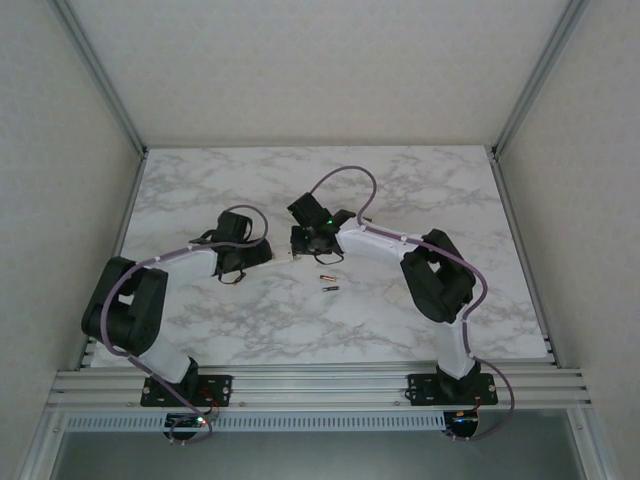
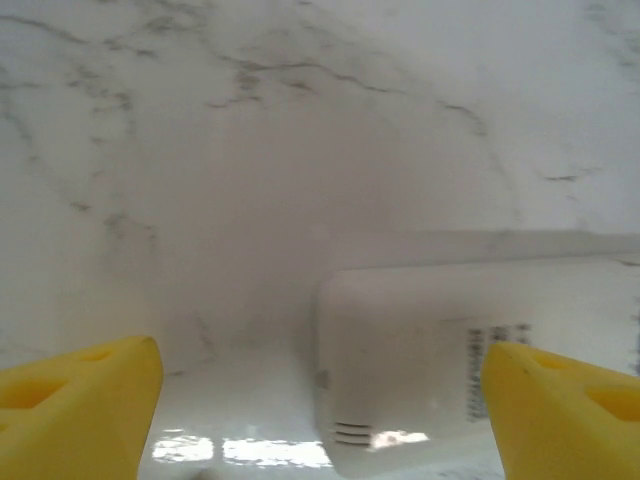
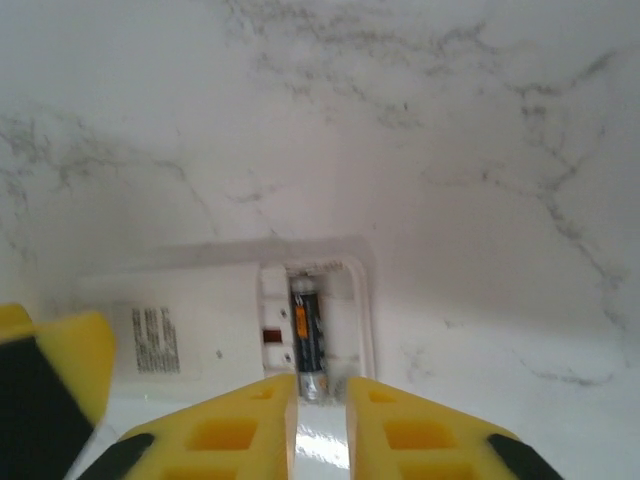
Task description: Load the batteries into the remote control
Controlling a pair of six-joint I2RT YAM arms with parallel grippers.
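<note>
White remote (image 3: 190,320) holds one battery (image 3: 306,335); two batteries (image 1: 327,278) (image 1: 331,289) lie on the table (image 1: 450,200).

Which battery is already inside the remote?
The battery lying in the remote's open compartment, in the right wrist view. The other two lie loose on the table.

Lab rig: aluminium frame (image 1: 310,385), white panel walls (image 1: 60,150), marble-pattern tabletop (image 1: 430,190).
</note>
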